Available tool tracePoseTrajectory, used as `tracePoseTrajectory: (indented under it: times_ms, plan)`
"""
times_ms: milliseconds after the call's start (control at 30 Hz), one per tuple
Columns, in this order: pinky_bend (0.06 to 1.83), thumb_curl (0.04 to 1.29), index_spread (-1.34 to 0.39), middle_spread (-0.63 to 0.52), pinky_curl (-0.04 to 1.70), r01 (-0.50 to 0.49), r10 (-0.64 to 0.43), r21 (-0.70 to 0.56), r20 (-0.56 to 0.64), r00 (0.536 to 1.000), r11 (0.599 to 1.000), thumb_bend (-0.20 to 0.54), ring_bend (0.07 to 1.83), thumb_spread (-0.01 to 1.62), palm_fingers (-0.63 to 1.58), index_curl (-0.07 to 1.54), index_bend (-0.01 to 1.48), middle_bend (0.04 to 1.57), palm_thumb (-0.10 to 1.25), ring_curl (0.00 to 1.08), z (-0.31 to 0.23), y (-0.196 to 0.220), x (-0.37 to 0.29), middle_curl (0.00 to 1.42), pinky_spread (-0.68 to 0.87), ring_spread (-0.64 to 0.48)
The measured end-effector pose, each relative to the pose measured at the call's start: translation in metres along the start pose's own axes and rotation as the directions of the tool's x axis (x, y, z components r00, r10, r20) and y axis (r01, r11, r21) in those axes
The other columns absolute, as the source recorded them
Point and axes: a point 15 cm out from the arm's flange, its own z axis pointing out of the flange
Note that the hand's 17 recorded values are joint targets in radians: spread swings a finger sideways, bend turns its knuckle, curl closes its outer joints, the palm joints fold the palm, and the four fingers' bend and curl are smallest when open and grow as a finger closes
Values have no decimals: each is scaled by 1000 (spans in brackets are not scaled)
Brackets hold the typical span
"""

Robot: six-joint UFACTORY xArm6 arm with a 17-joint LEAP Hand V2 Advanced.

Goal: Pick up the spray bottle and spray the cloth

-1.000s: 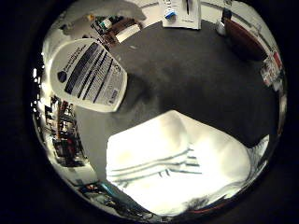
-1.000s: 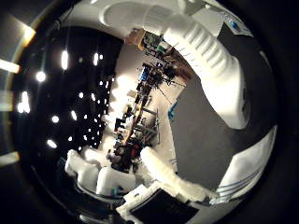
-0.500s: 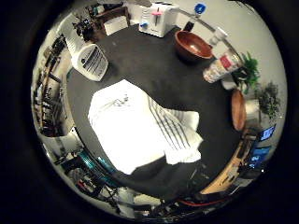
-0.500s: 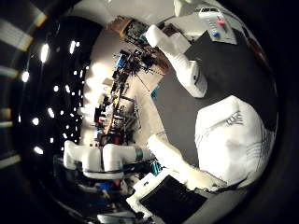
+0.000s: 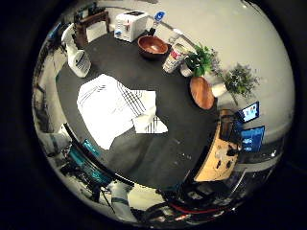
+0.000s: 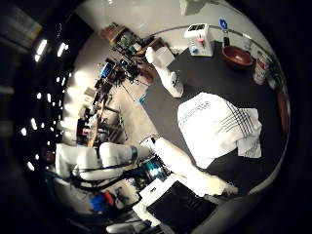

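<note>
A white spray bottle (image 5: 79, 57) stands upright on the dark table (image 5: 177, 124), near one edge and just beyond a corner of the cloth. The cloth (image 5: 115, 108), white with dark stripes, lies rumpled and partly folded in the middle of the table. Both look small, so my hand is high above them and touches neither. Of my right hand (image 6: 190, 168), a white finger reaches straight into the thumb side view beside its black body. Nothing is in its grasp.
A white toaster (image 5: 130, 25), a brown bowl (image 5: 152, 45), a can (image 5: 173, 57), two potted plants (image 5: 201, 60) and an oval wooden plate (image 5: 201, 92) line the table's far side. A wooden board (image 5: 218, 155) sits at one end. The white arm (image 6: 97, 158) stands beside the table.
The camera has pulled far back from the table. The bottle, close to the palm a second ago, now looks small, and the whole cloth and table show.
</note>
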Motion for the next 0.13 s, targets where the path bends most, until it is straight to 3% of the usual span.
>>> tracePoseTrajectory:
  times_ms: [133]
  plan:
    - [610, 460, -446, -16, 189, -12, 12, -11, -43, 999, 1000, -27, 193, 1002, 283, 365, 222, 174, 501, 210, 4, 16, 10, 256, 630, 274]
